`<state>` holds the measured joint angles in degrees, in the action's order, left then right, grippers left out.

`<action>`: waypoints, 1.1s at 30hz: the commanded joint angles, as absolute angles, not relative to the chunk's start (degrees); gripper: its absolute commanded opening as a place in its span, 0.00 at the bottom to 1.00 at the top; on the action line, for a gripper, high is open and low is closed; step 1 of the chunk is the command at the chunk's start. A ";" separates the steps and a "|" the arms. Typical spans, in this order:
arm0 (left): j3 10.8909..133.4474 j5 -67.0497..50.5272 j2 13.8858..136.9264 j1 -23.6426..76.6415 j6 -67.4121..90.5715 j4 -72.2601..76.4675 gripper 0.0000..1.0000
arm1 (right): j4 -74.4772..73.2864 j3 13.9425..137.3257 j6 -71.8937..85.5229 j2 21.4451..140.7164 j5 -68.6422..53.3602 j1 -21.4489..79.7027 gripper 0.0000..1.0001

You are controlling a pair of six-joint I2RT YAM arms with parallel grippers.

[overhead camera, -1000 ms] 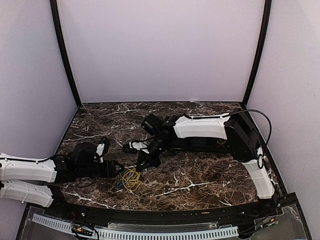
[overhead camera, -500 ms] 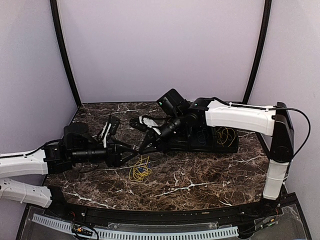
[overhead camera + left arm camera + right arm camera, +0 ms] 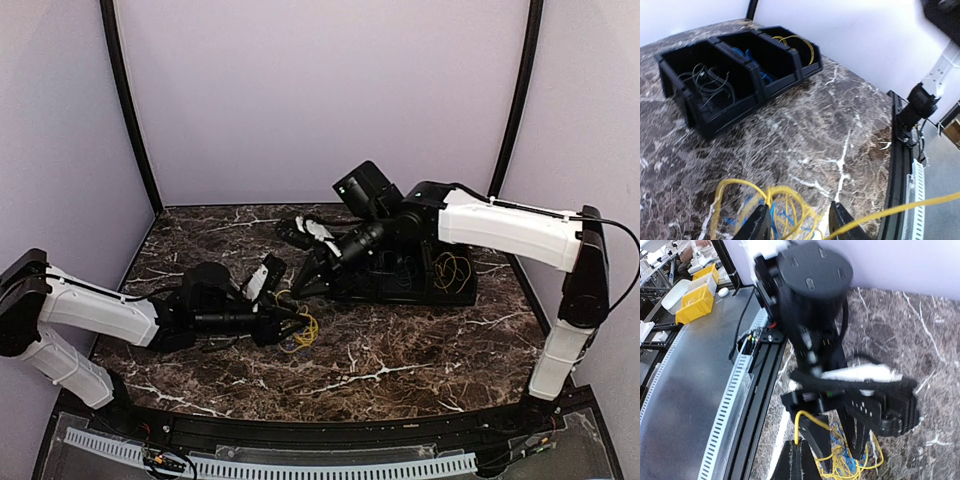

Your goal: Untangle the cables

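A tangle of yellow cable (image 3: 305, 332) and blue cable (image 3: 775, 216) lies on the marble table, left of centre. My left gripper (image 3: 287, 322) is low over it and open. In the left wrist view (image 3: 799, 207) its fingers straddle the yellow loops (image 3: 742, 186). My right gripper (image 3: 302, 288) is just behind the tangle. In the right wrist view (image 3: 797, 442) it is shut on an end of the yellow cable (image 3: 799, 424), which arcs up from the tangle (image 3: 847, 466). In the left wrist view a yellow strand runs off to the right.
A black three-compartment bin (image 3: 468, 292) stands at the back right. It holds grey cables (image 3: 707, 82), blue cables (image 3: 754, 59) and a yellow coil (image 3: 796, 42). The table's black front rail (image 3: 896, 165) and a slotted white strip (image 3: 727, 405) border the near edge.
My left gripper has risen and moved right onto the tangle. My right arm has risen and drawn back to the right. The tangle has shifted slightly right.
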<state>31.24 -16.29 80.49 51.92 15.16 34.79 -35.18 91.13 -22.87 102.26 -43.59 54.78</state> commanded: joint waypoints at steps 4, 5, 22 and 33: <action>30.37 -7.95 85.85 51.30 18.69 39.41 0.33 | -39.24 101.88 -25.29 95.52 -51.57 53.00 0.00; 30.92 -7.40 86.68 51.31 18.85 38.47 0.32 | -39.66 103.19 -25.22 95.21 -52.87 52.14 0.00; 29.35 3.08 80.13 51.33 22.00 12.86 0.15 | -40.57 120.27 -21.13 87.59 -64.78 27.02 0.00; 24.68 6.55 73.60 51.33 26.86 7.28 0.08 | -32.44 119.52 -12.91 84.30 -67.30 11.95 0.00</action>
